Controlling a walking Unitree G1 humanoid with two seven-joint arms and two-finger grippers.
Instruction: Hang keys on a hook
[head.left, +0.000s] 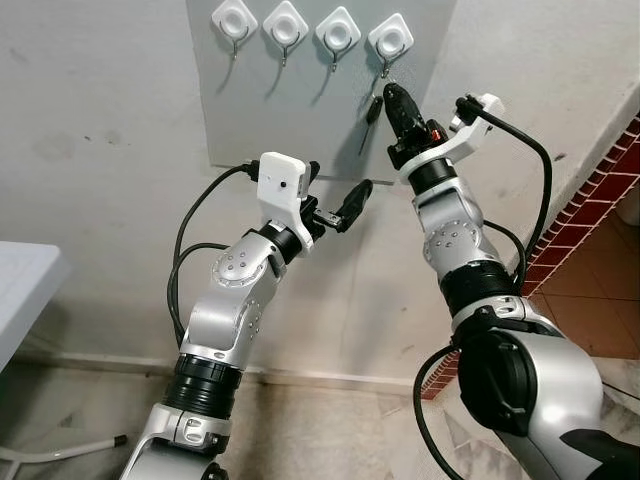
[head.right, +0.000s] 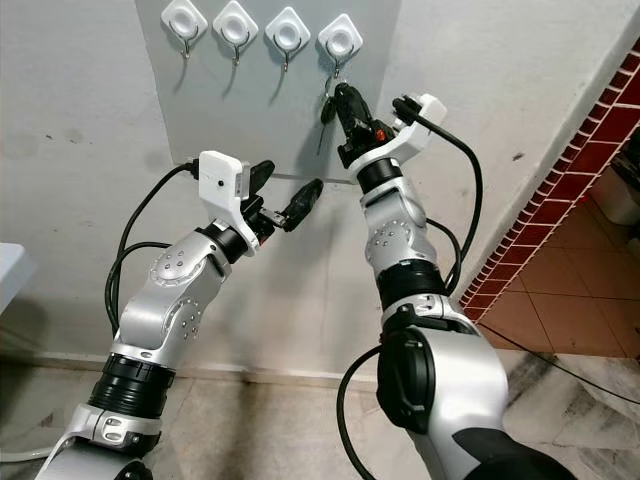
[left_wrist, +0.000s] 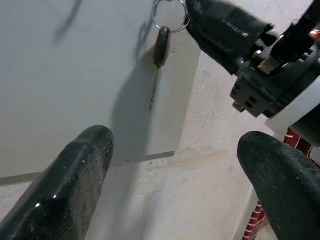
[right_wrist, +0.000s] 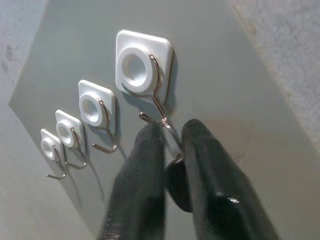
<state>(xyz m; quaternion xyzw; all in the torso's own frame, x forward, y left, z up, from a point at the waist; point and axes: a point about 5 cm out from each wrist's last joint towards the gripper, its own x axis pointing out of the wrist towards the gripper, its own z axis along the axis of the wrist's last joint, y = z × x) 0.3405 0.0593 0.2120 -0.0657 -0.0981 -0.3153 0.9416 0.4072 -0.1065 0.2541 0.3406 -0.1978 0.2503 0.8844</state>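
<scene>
Four white square hook mounts sit in a row on a pale grey panel (head.left: 300, 110) stuck to the rough white wall (head.left: 100, 150), each with a thin metal hook curling out below. The rightmost white mount with its metal hook (right_wrist: 145, 70) is where the action is.

The right gripper (head.left: 392, 92) is reaching up to just under that hook, and its two black fingers (right_wrist: 137, 190) are pressed close around the silver key ring (left_wrist: 170, 15) of the dark-headed key with a thin metal blade (left_wrist: 159, 55). From the right wrist view the ring seems to be right at the hook's tip, but I can't tell if it's actually over it. The key hangs straight down against the panel, just left of the right gripper.

The left gripper (head.left: 335, 205) is raised lower down and to the left, near the panel's bottom edge, fingers (left_wrist: 70, 185) spread wide apart with nothing between them, pointing toward the key and well apart from it.

Off to the right there's a red brick-tile strip (head.left: 590, 210) along the wall, and a white tabletop corner (head.left: 25, 290) at the far left.
</scene>
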